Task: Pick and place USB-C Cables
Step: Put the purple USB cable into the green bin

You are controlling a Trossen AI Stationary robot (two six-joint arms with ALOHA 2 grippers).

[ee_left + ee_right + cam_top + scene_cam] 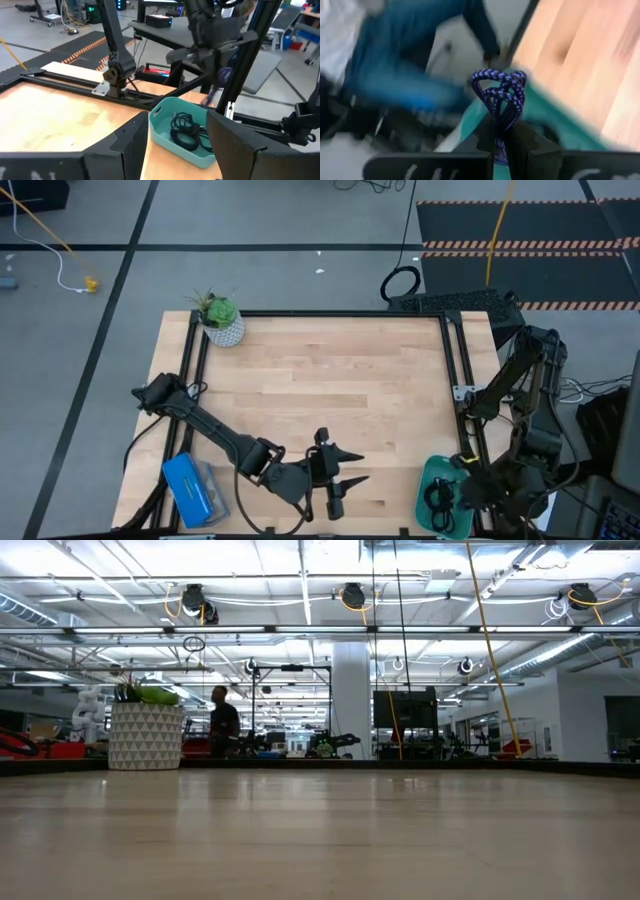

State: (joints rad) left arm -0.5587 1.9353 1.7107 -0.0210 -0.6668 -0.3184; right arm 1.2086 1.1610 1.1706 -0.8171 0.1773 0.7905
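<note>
Closest in, the right hand [501, 131] had its two dark fingers pinched tight on the blue-purple cable [501, 96], the loose coil standing up out of the grip with its long axis running straight along the fingers. Just beyond and beneath it lay the teal tray [555, 120], so the cable hung over the tray's edge rather than in it, though the blur there left the exact offset hard to judge. From above, that hand [470, 492] sat at the tabletop's right front corner, directly at the tray [428, 472].

Inside the tray [165, 132], as the left wrist view showed, the black cables [186, 131] already lay in a tangled heap against the floor of it. The blue-purple one seemed the last to go in, and the move probably turned on bringing the hand a little further over the tray's middle before letting go.

Further left, the left hand [338, 478] waited over the front middle of the tabletop [330, 380], fingers half open and holding nothing. Beside it lay a blue box [192, 488]; at the far left corner stood a potted plant [222, 320].
</note>
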